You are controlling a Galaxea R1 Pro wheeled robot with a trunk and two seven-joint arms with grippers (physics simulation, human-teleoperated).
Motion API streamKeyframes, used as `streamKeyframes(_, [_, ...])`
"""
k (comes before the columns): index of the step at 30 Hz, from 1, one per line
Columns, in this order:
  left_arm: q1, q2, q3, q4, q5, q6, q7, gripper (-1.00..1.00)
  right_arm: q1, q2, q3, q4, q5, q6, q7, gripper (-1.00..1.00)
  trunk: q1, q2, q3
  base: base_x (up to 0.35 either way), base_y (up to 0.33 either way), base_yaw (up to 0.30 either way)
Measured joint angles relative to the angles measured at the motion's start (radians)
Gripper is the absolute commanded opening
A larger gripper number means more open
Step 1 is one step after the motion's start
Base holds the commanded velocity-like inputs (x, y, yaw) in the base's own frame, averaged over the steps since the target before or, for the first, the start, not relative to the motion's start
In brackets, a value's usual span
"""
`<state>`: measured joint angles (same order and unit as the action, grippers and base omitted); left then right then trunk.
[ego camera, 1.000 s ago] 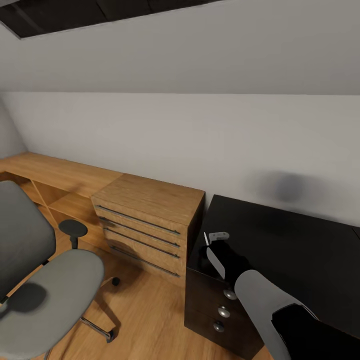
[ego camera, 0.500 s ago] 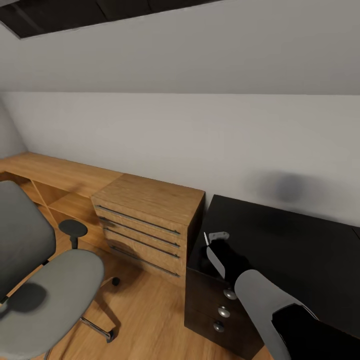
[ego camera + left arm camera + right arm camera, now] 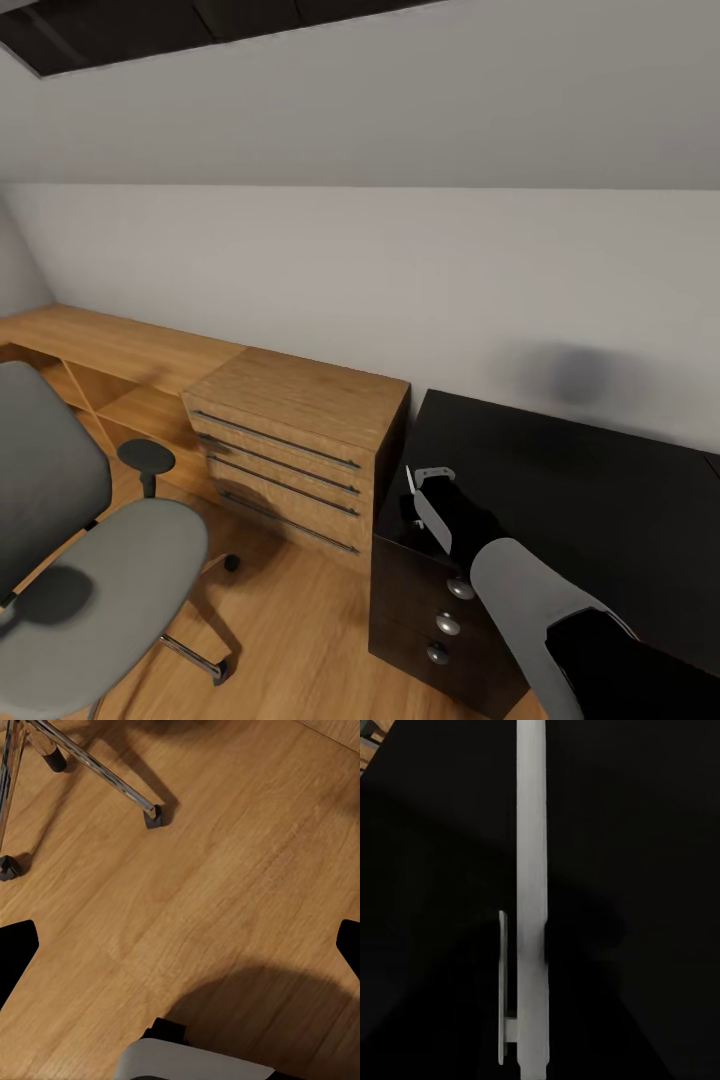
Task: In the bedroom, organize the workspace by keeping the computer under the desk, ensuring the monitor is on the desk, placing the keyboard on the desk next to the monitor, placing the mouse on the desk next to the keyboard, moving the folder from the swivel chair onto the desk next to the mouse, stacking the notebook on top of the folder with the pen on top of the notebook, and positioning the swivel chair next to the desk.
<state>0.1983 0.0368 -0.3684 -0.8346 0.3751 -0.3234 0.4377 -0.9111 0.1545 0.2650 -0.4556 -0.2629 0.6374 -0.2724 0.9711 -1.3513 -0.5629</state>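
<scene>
The right gripper (image 3: 420,490) jaws pinch a thin white pen (image 3: 532,900) over the black bench (image 3: 600,500), near its left edge. Left gripper (image 3: 180,945) jaws are spread above wooden floor (image 3: 225,870). The swivel chair (image 3: 90,580) stands well apart left.

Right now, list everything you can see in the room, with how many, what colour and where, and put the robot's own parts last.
swivel chair: one, grey, on the floor at the left.
wooden drawer unit: one, light brown, four drawers, against the wall beside the black desk.
low wooden shelf: one, light brown, along the wall behind the chair.
black desk: one, black, three round knobs on its front, at the right.
pen: one, white with a clip, over the black desk top, in the right gripper.
floor: wood, light brown.
wall: white, behind the furniture.
right gripper: one, black, shut on the pen above the desk's near corner.
left gripper: one, black, open, pointing at the floor near the chair's legs.
</scene>
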Motion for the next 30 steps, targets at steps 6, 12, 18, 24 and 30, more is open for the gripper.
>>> streamKeyframes(6, [0.0,0.0,0.0,0.0,0.0,0.0,0.0,1.0,0.0,0.0,0.001,0.0,0.0,0.0,0.001,-1.0,0.0,0.0,0.0,0.0,0.0,0.0])
streamKeyframes(12, [0.0,0.0,0.0,0.0,0.0,-0.001,0.001,1.0,0.0,0.0,0.002,0.0,-0.001,0.0,0.0,-1.0,0.0,0.0,0.0,0.0,0.0,0.0])
streamKeyframes(18, [0.0,0.0,0.0,0.0,-0.001,-0.002,0.002,1.0,0.0,-0.001,0.001,0.009,-0.004,-0.001,-0.001,-1.0,-0.008,0.014,0.006,0.0,0.0,0.0])
streamKeyframes(24, [0.0,0.0,0.0,0.0,-0.001,-0.002,0.002,1.0,0.0,-0.004,0.001,0.037,-0.005,-0.004,0.0,-1.0,-0.031,0.056,0.025,0.0,0.0,0.0])
streamKeyframes(30, [0.0,0.0,0.0,0.0,-0.001,0.005,0.0,1.0,0.0,-0.019,0.0,-0.014,-0.007,0.004,0.002,-1.0,-0.054,0.098,0.044,0.0,0.0,0.0])
